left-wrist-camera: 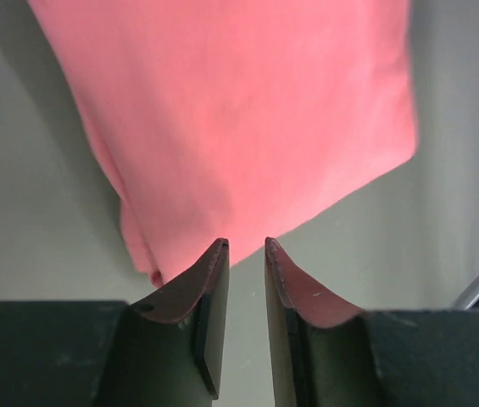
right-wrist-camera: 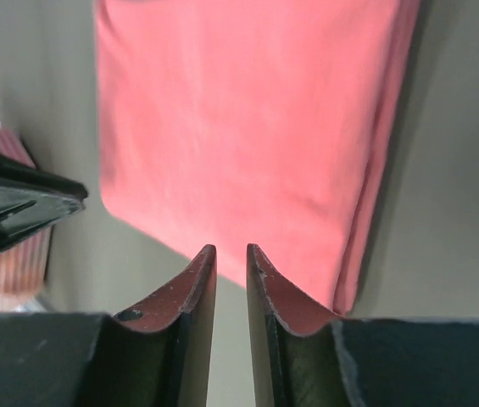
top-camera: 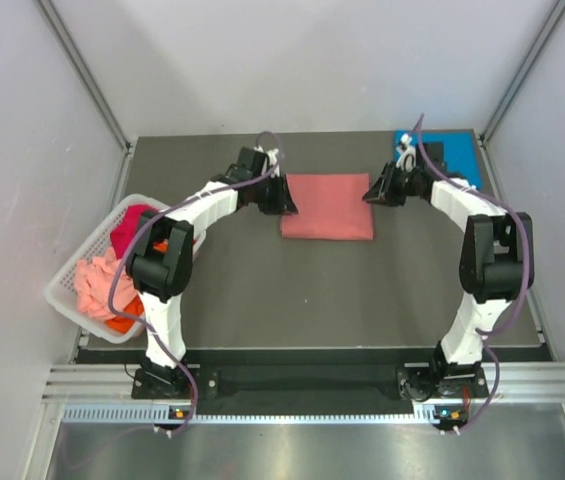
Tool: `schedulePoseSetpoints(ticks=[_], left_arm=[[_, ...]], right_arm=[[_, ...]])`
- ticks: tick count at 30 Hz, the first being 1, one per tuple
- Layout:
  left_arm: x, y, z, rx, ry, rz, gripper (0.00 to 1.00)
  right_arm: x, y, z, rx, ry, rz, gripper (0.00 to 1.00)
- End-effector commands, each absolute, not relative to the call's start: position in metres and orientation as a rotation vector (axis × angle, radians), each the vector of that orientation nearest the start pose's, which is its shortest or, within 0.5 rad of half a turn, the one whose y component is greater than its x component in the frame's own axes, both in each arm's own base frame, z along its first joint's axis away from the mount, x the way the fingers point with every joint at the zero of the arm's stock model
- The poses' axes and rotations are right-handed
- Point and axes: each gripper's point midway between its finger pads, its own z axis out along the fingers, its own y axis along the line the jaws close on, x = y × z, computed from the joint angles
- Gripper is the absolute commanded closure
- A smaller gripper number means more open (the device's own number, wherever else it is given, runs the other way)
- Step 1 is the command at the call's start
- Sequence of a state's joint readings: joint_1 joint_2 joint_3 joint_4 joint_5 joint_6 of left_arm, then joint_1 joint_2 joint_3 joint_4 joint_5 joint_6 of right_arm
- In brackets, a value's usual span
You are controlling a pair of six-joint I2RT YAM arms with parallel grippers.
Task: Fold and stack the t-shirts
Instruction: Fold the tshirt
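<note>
T-shirts point(top-camera: 97, 280) in magenta, orange and pale pink lie heaped in the white slatted basket point(top-camera: 74, 262) at the far left of your desk point(top-camera: 312, 300). Next comes your left end effector point(top-camera: 284, 198), reaching in from the left. It sits just beside the left edge of the salmon-pink t-shirt point(top-camera: 327, 207). On the left wrist view its fingers point(left-wrist-camera: 214, 280) stand slightly parted with only bare desk showing in the gap, so it is released and grasps nothing. The shirt's edge lies just past the tips. The salmon-pink t-shirt itself lies folded into a neat rectangle, flat on the middle of the desk toward the far side. At its right edge you have the right end effector point(top-camera: 370, 190), also released. Its fingers point(right-wrist-camera: 197, 288) are a little apart and empty, with the folded edge just ahead of them. Behind that arm, in the far right corner, a bright blue t-shirt point(top-camera: 460, 165) lies flat, partly hidden by the arm.
</note>
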State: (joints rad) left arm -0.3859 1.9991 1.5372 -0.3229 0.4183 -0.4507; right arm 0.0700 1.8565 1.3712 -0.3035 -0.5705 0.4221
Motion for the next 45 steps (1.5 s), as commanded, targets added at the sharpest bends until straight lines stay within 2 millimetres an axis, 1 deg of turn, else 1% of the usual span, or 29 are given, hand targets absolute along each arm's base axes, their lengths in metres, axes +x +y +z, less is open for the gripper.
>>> schedulePoseSetpoints(ticks=[1, 6, 7, 8, 10, 15, 16, 19, 21, 22, 23, 24, 25, 26, 27, 28, 29, 30, 31, 34, 35, 36, 37, 39, 40, 41, 42, 43, 45], left_arm=[[0.428, -0.276, 0.094, 0.127, 2.442, -0.91, 0.72], [0.432, -0.252, 0.032, 0.047, 2.569, -0.688, 0.73], [0.441, -0.248, 0.034, 0.028, 2.572, -0.641, 0.74], [0.442, -0.247, 0.026, 0.02, 2.602, -0.621, 0.76], [0.446, -0.248, 0.037, 0.012, 2.604, -0.618, 0.76], [0.464, -0.252, 0.095, 0.026, 2.511, -0.626, 0.74], [0.473, -0.256, 0.113, 0.034, 2.472, -0.64, 0.74], [0.487, -0.268, 0.124, 0.047, 2.434, -0.689, 0.73], [0.499, -0.279, 0.131, 0.069, 2.398, -0.738, 0.73], [0.504, -0.282, 0.129, 0.08, 2.391, -0.748, 0.73], [0.509, -0.286, 0.112, 0.087, 2.411, -0.751, 0.73], [0.521, -0.291, 0.122, 0.117, 2.362, -0.763, 0.74], [0.527, -0.293, 0.116, 0.128, 2.358, -0.759, 0.74], [0.536, -0.295, 0.098, 0.131, 2.366, -0.747, 0.74], [0.55, -0.299, 0.106, 0.152, 2.311, -0.746, 0.74], [0.559, -0.297, 0.086, 0.156, 2.326, -0.738, 0.73], [0.567, -0.296, 0.082, 0.157, 2.316, -0.727, 0.73], [0.581, -0.295, 0.091, 0.153, 2.281, -0.716, 0.73], [0.589, -0.287, 0.068, 0.125, 2.303, -0.69, 0.73], [0.614, -0.269, 0.058, 0.047, 2.263, -0.688, 0.72], [0.62, -0.265, 0.06, 0.009, 2.244, -0.707, 0.72], [0.622, -0.262, 0.056, -0.011, 2.238, -0.721, 0.72], [0.63, -0.258, 0.065, -0.026, 2.194, -0.75, 0.71], [0.633, -0.259, 0.075, -0.061, 2.169, -0.818, 0.69], [0.637, -0.256, 0.086, -0.067, 2.14, -0.852, 0.69], [0.634, -0.261, 0.097, -0.068, 2.13, -0.923, 0.68], [0.635, -0.255, 0.103, -0.084, 2.12, -0.94, 0.67], [0.635, -0.253, 0.121, -0.086, 2.095, -0.957, 0.66], [0.63, -0.248, 0.133, -0.089, 2.104, -0.97, 0.65]], right_arm=[[0.437, 0.16, 0.104, 0.081, 2.391, 1.029, 0.8], [0.435, 0.149, 0.055, 0.103, 2.483, 0.936, 0.82], [0.436, 0.146, 0.049, 0.113, 2.499, 0.905, 0.82], [0.437, 0.144, 0.046, 0.104, 2.505, 0.896, 0.83], [0.434, 0.144, 0.048, 0.098, 2.508, 0.889, 0.83], [0.444, 0.144, 0.088, 0.058, 2.436, 0.879, 0.85], [0.452, 0.145, 0.1, 0.045, 2.403, 0.886, 0.85], [0.469, 0.15, 0.113, 0.03, 2.367, 0.92, 0.85], [0.478, 0.153, 0.108, 0.038, 2.371, 0.936, 0.85], [0.486, 0.154, 0.114, 0.029, 2.35, 0.941, 0.85], [0.49, 0.155, 0.107, 0.041, 2.362, 0.947, 0.84], [0.496, 0.154, 0.107, 0.043, 2.355, 0.945, 0.84], [0.505, 0.154, 0.113, 0.033, 2.334, 0.946, 0.84], [0.509, 0.154, 0.103, 0.04, 2.347, 0.953, 0.84], [0.518, 0.152, 0.102, 0.039, 2.328, 0.957, 0.83], [0.528, 0.152, 0.107, 0.03, 2.301, 0.968, 0.83], [0.535, 0.151, 0.089, 0.044, 2.32, 0.969, 0.83], [0.543, 0.146, 0.083, 0.056, 2.32, 0.96, 0.83], [0.558, 0.141, 0.066, 0.086, 2.33, 0.953, 0.83], [0.584, 0.123, 0.04, 0.181, 2.343, 0.963, 0.84], [0.594, 0.102, 0.037, 0.227, 2.322, 0.954, 0.84], [0.599, 0.098, 0.035, 0.242, 2.312, 0.961, 0.84], [0.605, 0.095, 0.034, 0.266, 2.301, 1.0, 0.84], [0.613, 0.089, 0.045, 0.262, 2.266, 1.027, 0.83], [0.613, 0.089, 0.052, 0.256, 2.256, 1.032, 0.82], [0.613, 0.089, 0.06, 0.245, 2.241, 1.038, 0.81], [0.613, 0.09, 0.067, 0.233, 2.23, 1.047, 0.8], [0.613, 0.091, 0.083, 0.216, 2.21, 1.054, 0.8], [0.61, 0.091, 0.098, 0.206, 2.202, 1.055, 0.8]])
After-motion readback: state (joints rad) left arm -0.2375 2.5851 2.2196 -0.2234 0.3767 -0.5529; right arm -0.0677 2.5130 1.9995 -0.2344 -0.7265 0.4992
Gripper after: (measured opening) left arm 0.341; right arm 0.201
